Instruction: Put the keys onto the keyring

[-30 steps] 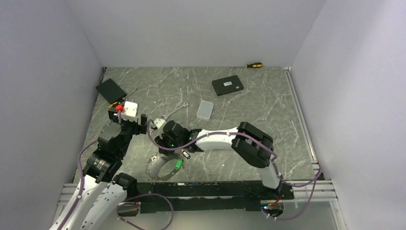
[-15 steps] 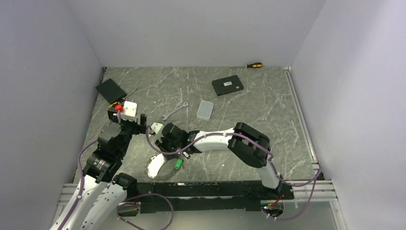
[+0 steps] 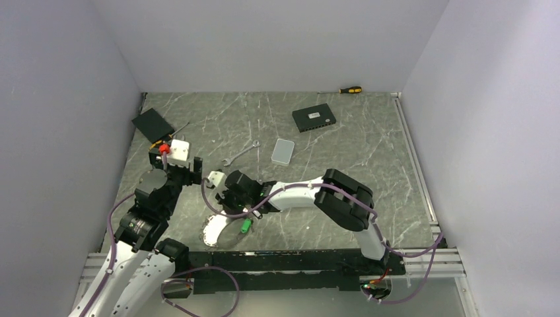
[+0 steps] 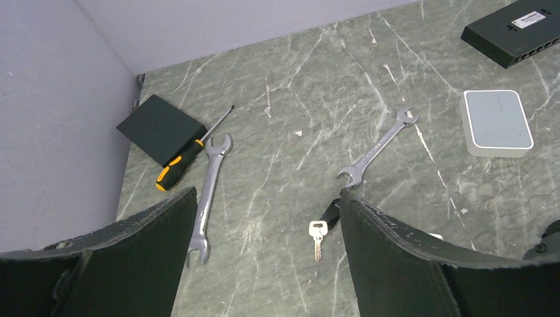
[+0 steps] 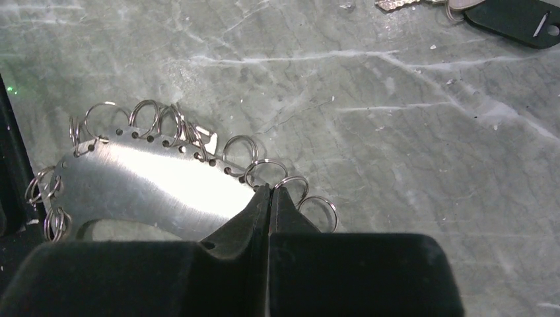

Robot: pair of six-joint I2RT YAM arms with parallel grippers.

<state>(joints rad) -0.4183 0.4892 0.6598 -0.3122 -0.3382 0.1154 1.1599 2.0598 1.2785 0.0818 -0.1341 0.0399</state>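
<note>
Two black fingers of the right gripper [image 5: 269,190] are clenching tight on the thin, shiny wall of the keyring [image 5: 152,185], a curved steel band edged with small wire loops, sitting by the near edge of the table [image 5: 409,132]. One flat silver key [image 4: 317,234] with a black tag is lying loose on veined green stone farther out, bare room around it, and the left gripper [image 4: 267,193] is hanging spread wide above it.

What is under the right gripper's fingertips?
The keyring, a shiny flat metal band edged with small split rings, lies on the marble table. The shut right gripper covers the band's near edge and pinches it between its fingertips.
</note>
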